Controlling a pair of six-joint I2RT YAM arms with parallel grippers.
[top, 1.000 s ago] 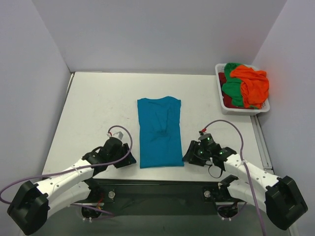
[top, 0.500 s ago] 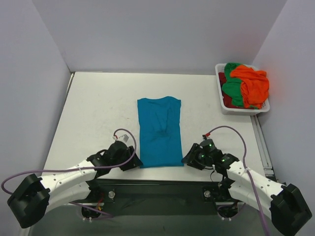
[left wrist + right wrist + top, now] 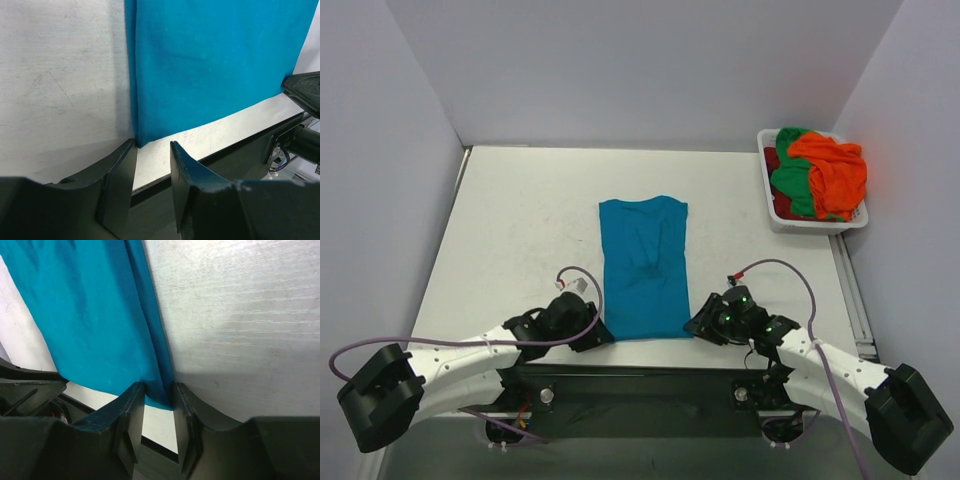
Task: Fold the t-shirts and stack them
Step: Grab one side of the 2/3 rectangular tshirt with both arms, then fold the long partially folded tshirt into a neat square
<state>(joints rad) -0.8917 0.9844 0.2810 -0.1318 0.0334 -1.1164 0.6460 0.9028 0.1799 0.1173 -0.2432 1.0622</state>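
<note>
Two grippers flank the near hem of the teal t-shirt (image 3: 643,268) on the table (image 3: 520,230), its long axis running away from the arms; the left gripper (image 3: 152,147) stands parted at the left corner. The right gripper (image 3: 158,390) straddles the right corner, fingers apart, not yet pinching.

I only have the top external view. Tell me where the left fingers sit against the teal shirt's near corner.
Observer: In the left wrist view, the left gripper has the teal shirt corner at the mouth of its jaws, beside one fingertip. The jaws stand apart and nothing is pinched.
Operator: Now report the right side.
Observer: The right wrist view shows the right gripper with the other near corner between its fingers, with a gap visible there too.
</note>
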